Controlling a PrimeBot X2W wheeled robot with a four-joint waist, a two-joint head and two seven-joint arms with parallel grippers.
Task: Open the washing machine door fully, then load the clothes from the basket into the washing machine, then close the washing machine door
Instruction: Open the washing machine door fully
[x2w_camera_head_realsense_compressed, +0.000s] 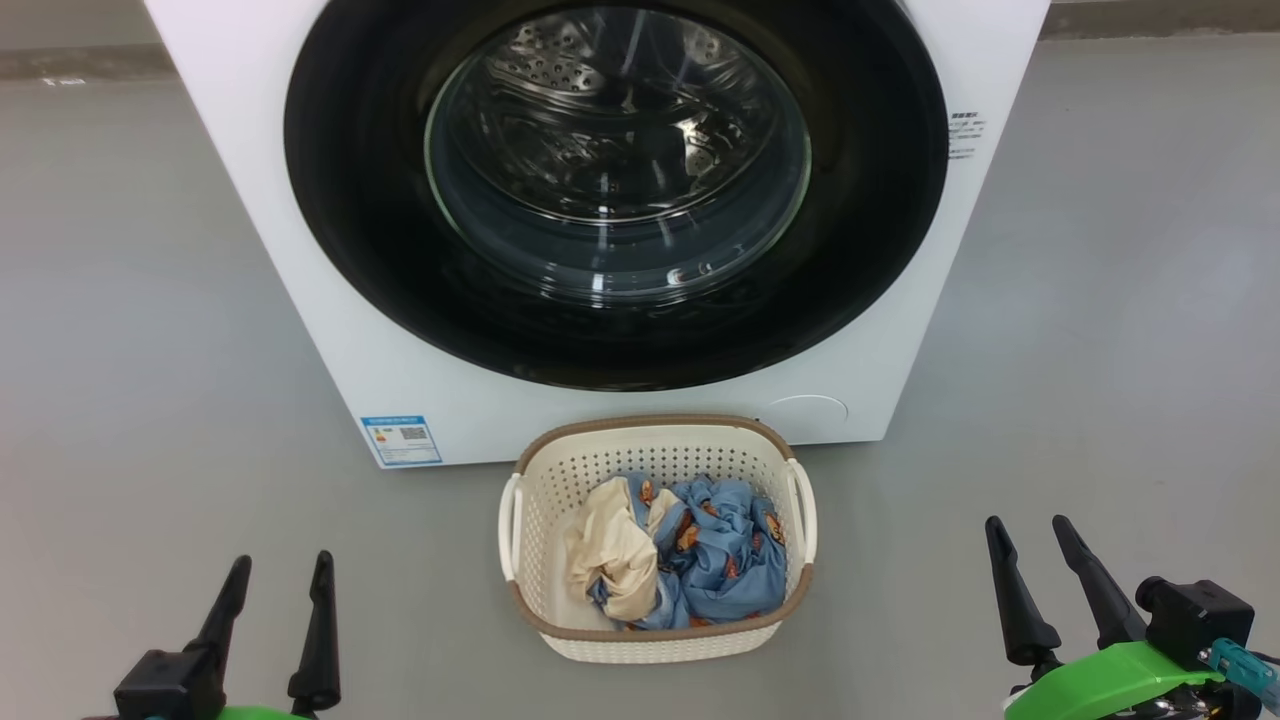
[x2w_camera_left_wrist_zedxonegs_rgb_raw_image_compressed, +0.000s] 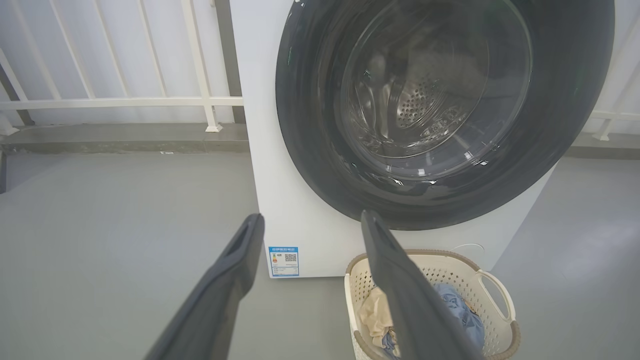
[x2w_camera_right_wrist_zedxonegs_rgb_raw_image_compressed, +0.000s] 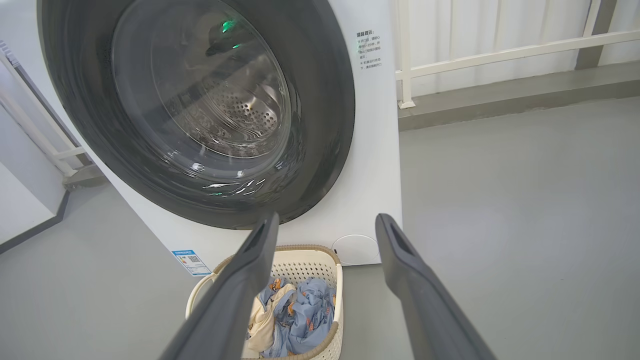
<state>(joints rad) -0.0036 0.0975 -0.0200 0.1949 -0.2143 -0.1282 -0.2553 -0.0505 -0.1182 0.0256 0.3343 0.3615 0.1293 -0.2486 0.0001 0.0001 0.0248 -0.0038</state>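
The white washing machine (x2w_camera_head_realsense_compressed: 330, 330) stands ahead with its round black-ringed door (x2w_camera_head_realsense_compressed: 880, 230) slightly ajar; steel drum holes show through the glass. The cream basket (x2w_camera_head_realsense_compressed: 655, 445) sits on the floor right in front of it, holding the clothes (x2w_camera_head_realsense_compressed: 700, 560), one cream piece beside blue bear-print cloth. My left gripper (x2w_camera_head_realsense_compressed: 282, 563) hovers open at the lower left, well left of the basket. My right gripper (x2w_camera_head_realsense_compressed: 1028, 524) is open at the lower right, beyond the basket's right side. Both are empty. The wrist views show the door (x2w_camera_left_wrist_zedxonegs_rgb_raw_image_compressed: 310, 150) (x2w_camera_right_wrist_zedxonegs_rgb_raw_image_compressed: 325, 125) and the basket (x2w_camera_left_wrist_zedxonegs_rgb_raw_image_compressed: 492, 280) (x2w_camera_right_wrist_zedxonegs_rgb_raw_image_compressed: 310, 257).
Grey floor (x2w_camera_head_realsense_compressed: 150, 350) spreads on both sides of the machine. A white railing (x2w_camera_left_wrist_zedxonegs_rgb_raw_image_compressed: 125, 101) on a low grey kerb runs behind it; the railing (x2w_camera_right_wrist_zedxonegs_rgb_raw_image_compressed: 500, 52) continues on the right. A blue label sticker (x2w_camera_head_realsense_compressed: 401, 440) sits low on the machine's front.
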